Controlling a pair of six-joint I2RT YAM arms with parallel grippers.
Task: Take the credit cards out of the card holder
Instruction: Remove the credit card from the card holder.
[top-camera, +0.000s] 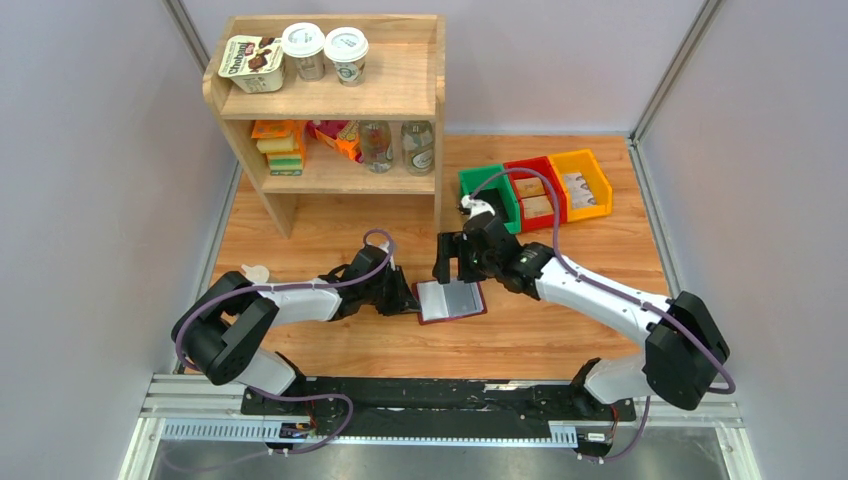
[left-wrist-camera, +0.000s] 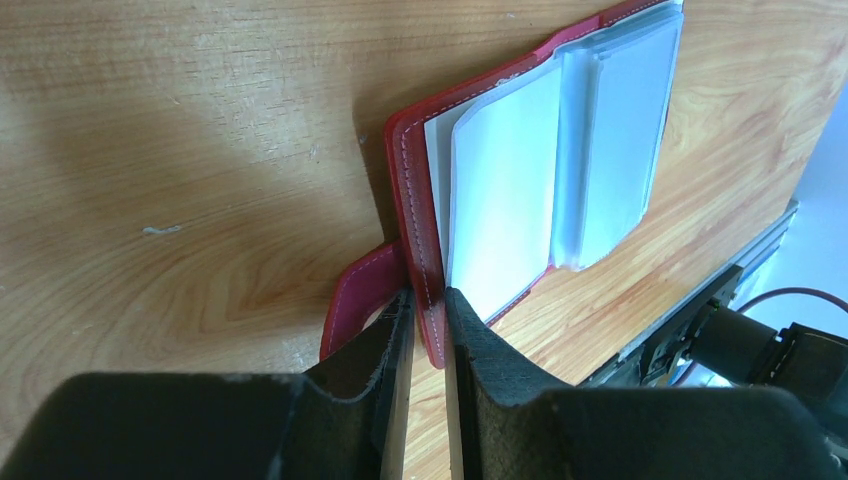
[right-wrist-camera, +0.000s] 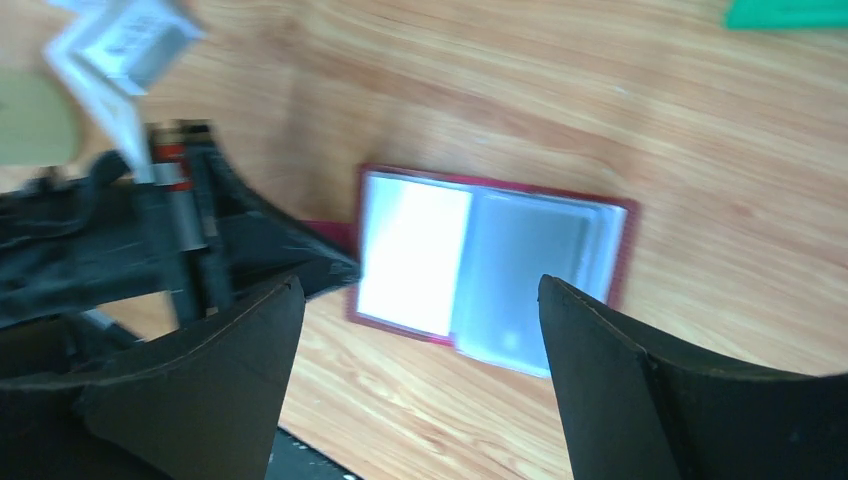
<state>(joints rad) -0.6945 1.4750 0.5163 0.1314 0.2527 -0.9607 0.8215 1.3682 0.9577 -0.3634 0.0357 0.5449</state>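
Note:
The dark-red card holder (top-camera: 478, 310) lies open and flat on the wooden table, its pale grey-blue plastic sleeves (left-wrist-camera: 520, 180) facing up. My left gripper (left-wrist-camera: 428, 300) is shut on the left edge of the holder's cover (left-wrist-camera: 412, 200), right beside the closing tab (left-wrist-camera: 358, 300). My right gripper (right-wrist-camera: 422, 285) hangs open above the holder (right-wrist-camera: 624, 250), fingers spread wide with nothing between them. In the top view it (top-camera: 458, 266) sits just behind the holder, and the left gripper (top-camera: 408, 298) is at the holder's left side. The credit cards cannot be told apart from the sleeves.
A wooden shelf (top-camera: 330, 95) with cups, bottles and boxes stands at the back left. Green (top-camera: 490, 190), red (top-camera: 537, 190) and yellow (top-camera: 580, 182) bins sit at the back right. A metal rail (top-camera: 440, 400) runs along the near edge.

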